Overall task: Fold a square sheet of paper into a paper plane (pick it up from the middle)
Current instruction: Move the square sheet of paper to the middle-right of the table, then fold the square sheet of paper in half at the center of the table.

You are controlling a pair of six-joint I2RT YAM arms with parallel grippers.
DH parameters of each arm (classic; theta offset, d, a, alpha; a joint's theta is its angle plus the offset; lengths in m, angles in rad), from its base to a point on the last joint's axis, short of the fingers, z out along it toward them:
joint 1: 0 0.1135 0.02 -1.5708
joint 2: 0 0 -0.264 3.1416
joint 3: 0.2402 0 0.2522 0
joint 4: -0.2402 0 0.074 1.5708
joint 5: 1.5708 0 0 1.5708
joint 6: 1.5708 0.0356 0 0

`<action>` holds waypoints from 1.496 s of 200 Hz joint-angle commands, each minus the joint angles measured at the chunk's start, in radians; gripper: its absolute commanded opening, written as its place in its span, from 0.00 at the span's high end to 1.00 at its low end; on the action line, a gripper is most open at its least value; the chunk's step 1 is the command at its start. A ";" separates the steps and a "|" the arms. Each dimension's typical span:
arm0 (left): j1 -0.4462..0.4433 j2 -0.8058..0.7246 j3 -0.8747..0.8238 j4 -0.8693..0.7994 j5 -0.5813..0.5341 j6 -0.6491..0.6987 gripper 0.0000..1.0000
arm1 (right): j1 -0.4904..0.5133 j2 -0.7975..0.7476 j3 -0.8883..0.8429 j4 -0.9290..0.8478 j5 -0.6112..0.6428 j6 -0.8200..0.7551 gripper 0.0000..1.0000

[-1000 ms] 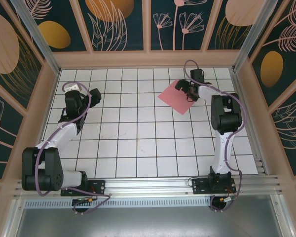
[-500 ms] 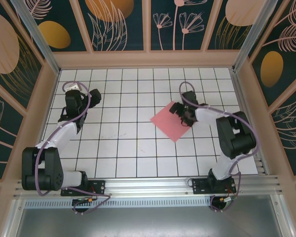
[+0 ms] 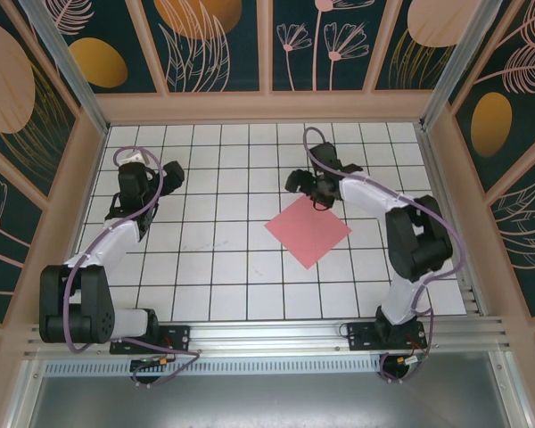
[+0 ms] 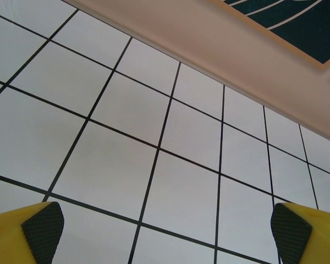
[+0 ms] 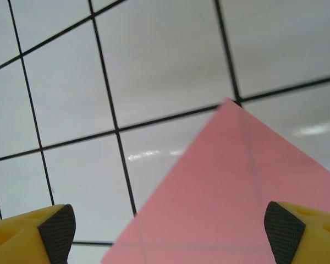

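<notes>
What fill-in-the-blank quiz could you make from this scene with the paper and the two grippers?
1. The paper lying flat on the table is ____ in colour.
2. The left gripper and the right gripper both have their jaws ____.
3. The gripper nearest the paper is the ____ one.

Missing words: pink; open; right.
</notes>
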 commanded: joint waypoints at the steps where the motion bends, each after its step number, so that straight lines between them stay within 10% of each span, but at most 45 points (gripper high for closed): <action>1: 0.006 0.003 0.015 -0.019 0.039 -0.029 0.01 | 0.008 0.109 0.093 -0.019 -0.029 -0.064 0.08; 121: 0.006 0.027 0.016 -0.030 0.086 -0.056 0.01 | -0.159 0.098 -0.123 -0.110 0.189 0.079 0.09; 204: 0.005 0.061 0.005 -0.015 0.136 -0.077 0.02 | -0.079 -0.144 -0.098 -0.290 0.153 -0.340 0.01; 299: 0.005 0.078 0.005 -0.021 0.147 -0.072 0.01 | -0.032 -0.137 -0.252 -0.361 0.141 -0.322 0.01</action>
